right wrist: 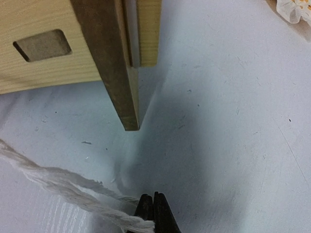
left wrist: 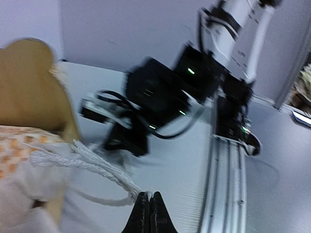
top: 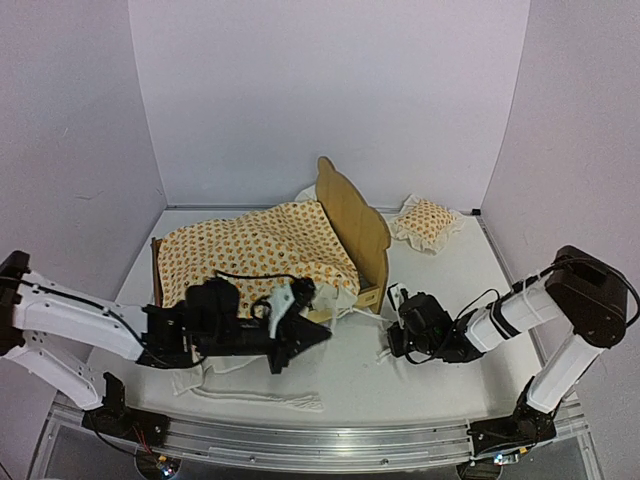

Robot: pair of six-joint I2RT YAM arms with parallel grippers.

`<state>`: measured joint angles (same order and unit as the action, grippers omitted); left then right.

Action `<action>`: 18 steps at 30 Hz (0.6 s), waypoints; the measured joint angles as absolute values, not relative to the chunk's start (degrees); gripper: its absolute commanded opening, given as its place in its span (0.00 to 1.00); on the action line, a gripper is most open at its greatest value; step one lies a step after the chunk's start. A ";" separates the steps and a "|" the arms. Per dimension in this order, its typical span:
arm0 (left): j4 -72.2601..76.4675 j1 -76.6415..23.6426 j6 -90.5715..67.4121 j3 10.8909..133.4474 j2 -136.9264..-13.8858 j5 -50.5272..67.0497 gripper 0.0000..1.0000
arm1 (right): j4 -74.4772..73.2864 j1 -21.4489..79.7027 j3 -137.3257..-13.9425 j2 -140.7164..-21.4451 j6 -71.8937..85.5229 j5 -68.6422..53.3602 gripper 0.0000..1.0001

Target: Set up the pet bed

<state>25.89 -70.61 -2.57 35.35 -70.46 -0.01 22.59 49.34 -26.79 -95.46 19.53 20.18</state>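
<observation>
Over most of the bed (top: 352,220) lies the orange-print bedding (top: 250,250), so the base and footboard are mostly hidden in the top view. Only the scalloped headboard, a strip of the far-left end board and part of the near side panel show. The left wrist view is blurred: the right arm (left wrist: 160,92) crossing it is a dark smear, and the headboard is cut off at the left edge. The right wrist view catches only a lower corner of the frame, with a square cut-out in its side panel, and the rest runs off the top. A scrap of white ruffle (right wrist: 291,9) shows at that view's top right corner; what it belongs to cannot be told.

The left gripper (left wrist: 149,204) has its fingers pressed together. A white twisted cord (left wrist: 97,165) from the bedding runs down and ends right at the tips; whether it is pinched cannot be told. The bed stands near, up and to the left of these fingers. From above, this gripper sits just off the bed's near right corner.

The right gripper (right wrist: 154,206) is likewise closed tight. A frayed cord end touches one fingertip; held or not, I cannot tell. The frame corner stands just ahead of it, apart, on the table (right wrist: 233,121). From above, this gripper lies right of the headboard's near end.
</observation>
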 measured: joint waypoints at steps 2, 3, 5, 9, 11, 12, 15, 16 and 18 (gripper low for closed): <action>25.80 -73.43 -4.05 39.27 -79.24 6.90 0.14 | 18.68 48.47 -27.24 -93.76 18.96 18.26 0.07; 25.85 -74.52 -4.62 41.21 -83.35 9.58 0.27 | 16.16 48.03 -27.38 -92.51 18.52 17.10 0.14; 25.98 -76.09 -4.99 43.20 -88.86 13.58 0.49 | 11.81 47.37 -27.42 -89.93 17.67 15.14 0.30; 25.06 -76.18 -5.02 42.92 -90.74 17.41 0.72 | -2.09 46.52 -30.06 -83.00 14.63 10.26 0.67; 25.10 -75.07 -4.64 42.54 -89.08 19.29 0.80 | -8.80 46.52 -32.51 -79.55 12.62 7.20 0.74; 25.15 -74.08 -4.86 42.17 -87.72 20.67 0.82 | -11.75 46.52 -33.89 -78.06 11.33 5.15 0.76; 25.12 -69.49 -6.35 40.77 -82.30 24.77 0.82 | -19.40 46.46 -39.31 -76.27 6.70 -2.20 0.82; 25.02 -67.96 -6.83 40.58 -80.75 25.41 0.82 | -20.73 46.44 -40.91 -76.29 5.41 -4.10 0.84; 24.43 -64.53 -7.86 40.45 -76.90 25.12 0.82 | -24.03 46.41 -45.39 -76.90 1.69 -7.86 0.89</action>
